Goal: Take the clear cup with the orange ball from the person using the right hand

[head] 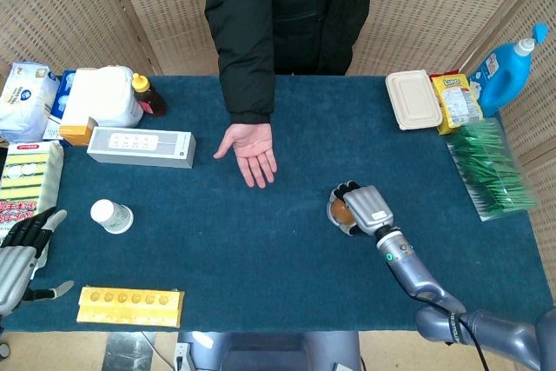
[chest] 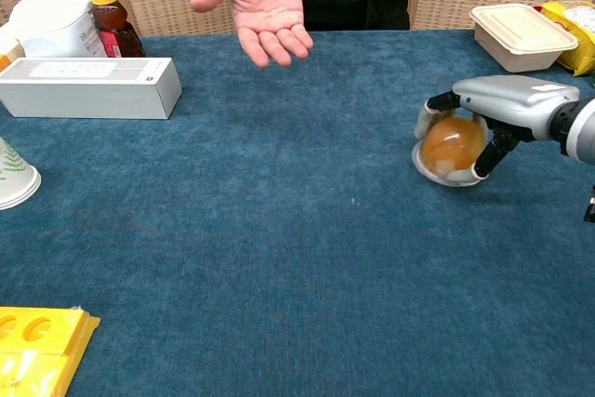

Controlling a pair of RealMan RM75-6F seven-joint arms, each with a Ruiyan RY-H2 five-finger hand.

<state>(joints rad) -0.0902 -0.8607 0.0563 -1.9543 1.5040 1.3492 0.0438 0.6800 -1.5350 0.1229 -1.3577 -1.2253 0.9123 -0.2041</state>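
My right hand (head: 363, 208) (chest: 497, 111) grips the clear cup (chest: 449, 150) with the orange ball (head: 342, 212) (chest: 452, 139) inside. The cup is rim-down, nearly level, low on the blue table (head: 217, 249) at the right of centre, touching or nearly touching the cloth. The person's empty palm (head: 252, 147) (chest: 263, 4) is open, face up, well to the left and further back. My left hand (head: 22, 254) hangs open off the table's near left edge, holding nothing.
A white paper cup (head: 111, 215) and a yellow tray (head: 130, 306) lie at the near left. A white box (head: 141, 147), a jar and a syrup bottle (head: 148, 96) stand at the far left. A lidded container (head: 413, 100), snacks and a blue detergent bottle (head: 506, 63) sit at the far right.
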